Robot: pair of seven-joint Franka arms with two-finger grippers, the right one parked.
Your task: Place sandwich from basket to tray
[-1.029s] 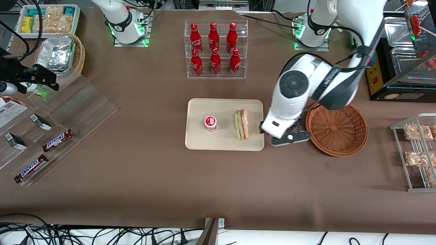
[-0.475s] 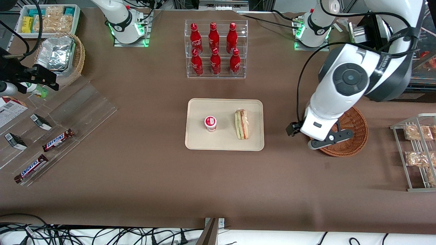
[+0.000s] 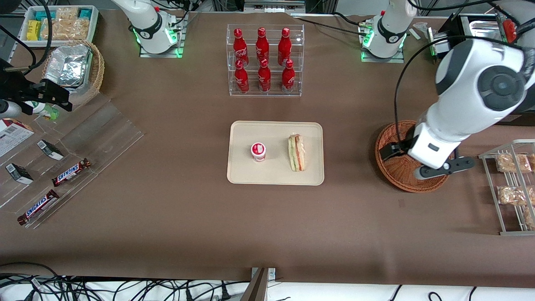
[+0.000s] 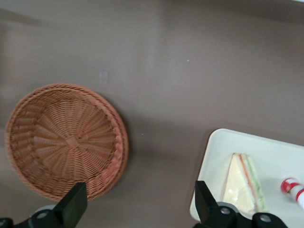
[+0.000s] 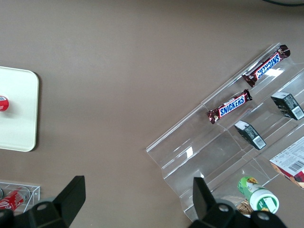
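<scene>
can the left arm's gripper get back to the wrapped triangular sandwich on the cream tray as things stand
Probably yes: the wrapped triangular sandwich lies uncovered on the cream tray, the small red-lidded cup stands apart from it, and the open gripper hovers above the brown wicker basket.

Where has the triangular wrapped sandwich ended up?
The triangular wrapped sandwich lies on the cream rectangular tray, beside a small red-lidded cup; the open gripper hangs above the reddish-brown wicker basket.

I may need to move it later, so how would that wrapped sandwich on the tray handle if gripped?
The sandwich looks soft, so it would likely squash under a firm grip. Its clear wrap may be slippery. It is probably light. The open end effector hangs above the basket.
</scene>
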